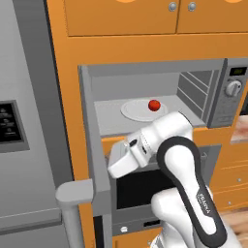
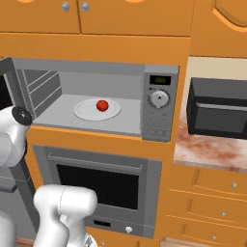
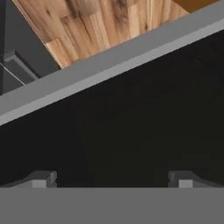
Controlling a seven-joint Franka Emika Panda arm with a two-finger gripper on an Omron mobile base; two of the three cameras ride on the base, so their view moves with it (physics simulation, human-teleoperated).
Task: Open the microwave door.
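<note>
The microwave (image 1: 227,92) (image 2: 160,103) stands with its light grey interior exposed. The microwave door (image 1: 93,145) is swung out wide to the left and I see it edge-on, its silver bar handle (image 1: 72,196) nearest the camera. A sliver of the door (image 2: 6,72) shows at the left edge of the right base view. My gripper (image 1: 112,168) sits close to the door's inner face. In the hand view the door's dark glass (image 3: 131,131) and grey frame (image 3: 109,65) lie just ahead. The gripper (image 3: 111,180) is open, its tips wide apart with nothing between them.
A white plate (image 2: 96,110) with a small red fruit (image 2: 102,105) lies inside the microwave. Below is a grey oven (image 2: 101,181) with a horizontal handle. A grey fridge (image 1: 24,145) stands left of the door. A black appliance (image 2: 217,108) sits on the counter at right.
</note>
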